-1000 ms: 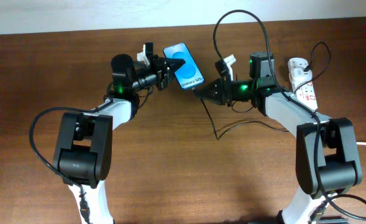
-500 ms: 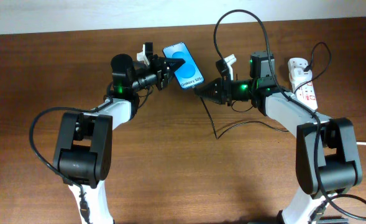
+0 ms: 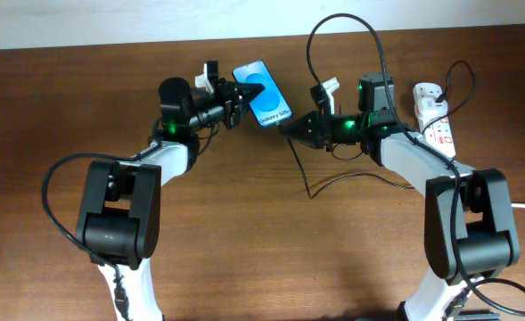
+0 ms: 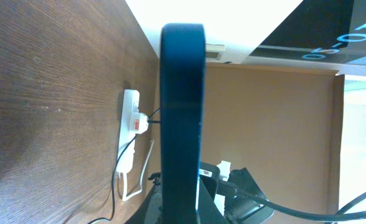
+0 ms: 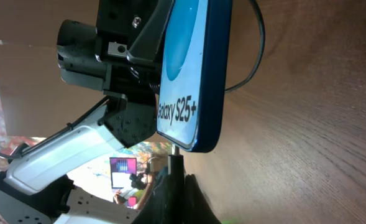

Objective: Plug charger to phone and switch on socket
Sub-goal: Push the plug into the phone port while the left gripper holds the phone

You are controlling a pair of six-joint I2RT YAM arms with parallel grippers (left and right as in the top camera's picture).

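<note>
My left gripper (image 3: 244, 93) is shut on the phone (image 3: 264, 93), a blue-screened handset held off the table at the back; it shows edge-on in the left wrist view (image 4: 181, 112). My right gripper (image 3: 289, 130) is shut on the charger plug (image 5: 174, 159), whose metal tip touches the phone's lower end (image 5: 195, 87). The black charger cable (image 3: 314, 31) loops up behind the right arm. The white socket (image 3: 433, 114) lies at the far right, and also shows in the left wrist view (image 4: 130, 127).
A thick white cord (image 4: 135, 186) runs from the socket. Another loop of black cable (image 3: 333, 185) lies on the brown wooden table (image 3: 262, 241) under the right arm. A white wall borders the table's far edge.
The phone in my left gripper has stayed in place. The right gripper with the plug has hardly moved.
</note>
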